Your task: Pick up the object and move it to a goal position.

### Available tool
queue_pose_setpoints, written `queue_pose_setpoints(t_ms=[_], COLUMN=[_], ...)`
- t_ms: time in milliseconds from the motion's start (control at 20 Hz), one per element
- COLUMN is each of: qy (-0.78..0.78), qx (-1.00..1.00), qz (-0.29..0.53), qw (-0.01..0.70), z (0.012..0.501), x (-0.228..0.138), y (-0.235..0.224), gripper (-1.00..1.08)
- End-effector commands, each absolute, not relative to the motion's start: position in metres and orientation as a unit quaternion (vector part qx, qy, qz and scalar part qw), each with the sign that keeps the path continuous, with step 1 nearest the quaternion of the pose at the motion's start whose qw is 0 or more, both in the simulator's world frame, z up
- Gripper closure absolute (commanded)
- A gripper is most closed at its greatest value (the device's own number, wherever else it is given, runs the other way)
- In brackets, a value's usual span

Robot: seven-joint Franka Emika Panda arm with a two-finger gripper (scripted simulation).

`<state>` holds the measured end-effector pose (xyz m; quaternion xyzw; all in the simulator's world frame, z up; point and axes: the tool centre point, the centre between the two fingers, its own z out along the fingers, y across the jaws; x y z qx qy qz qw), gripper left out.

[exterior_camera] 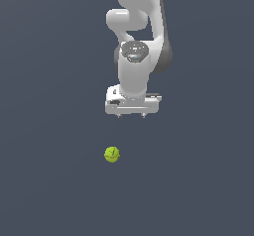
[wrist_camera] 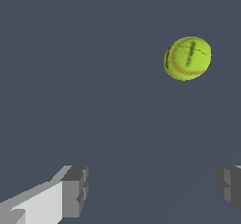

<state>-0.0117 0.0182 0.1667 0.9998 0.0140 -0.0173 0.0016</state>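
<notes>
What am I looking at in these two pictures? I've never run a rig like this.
It is a simulated white robot arm. The exterior view looks at the whole scene from off the arm; the wrist view comes from a camera on the arm's wrist. A small yellow-green ball with dark seam marks lies on the plain dark surface, apart from the gripper. The two grey fingers stand wide open, and nothing is held.

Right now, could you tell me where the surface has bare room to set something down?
Nearly everywhere: the dark surface is bare on both sides of the yellow-green ball and toward the exterior view's bottom edge. The only tight patch lies between the ball and the open gripper.
</notes>
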Motion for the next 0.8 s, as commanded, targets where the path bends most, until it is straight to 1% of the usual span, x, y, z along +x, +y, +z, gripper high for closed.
queue_pose_setpoints(t_ms=[0,450,750], qy=[0.014,0.020,0.020], qx=[1.000,1.000,1.000], qz=[-0.017,-0.019,-0.019], qw=[0.002,-0.006,-0.006], z=[0.167,0.176,0.175], x=[-0.012,-0.015,-0.013], y=[0.018,0.040,0.038], gripper=[-0.92,-0.92,-0.92])
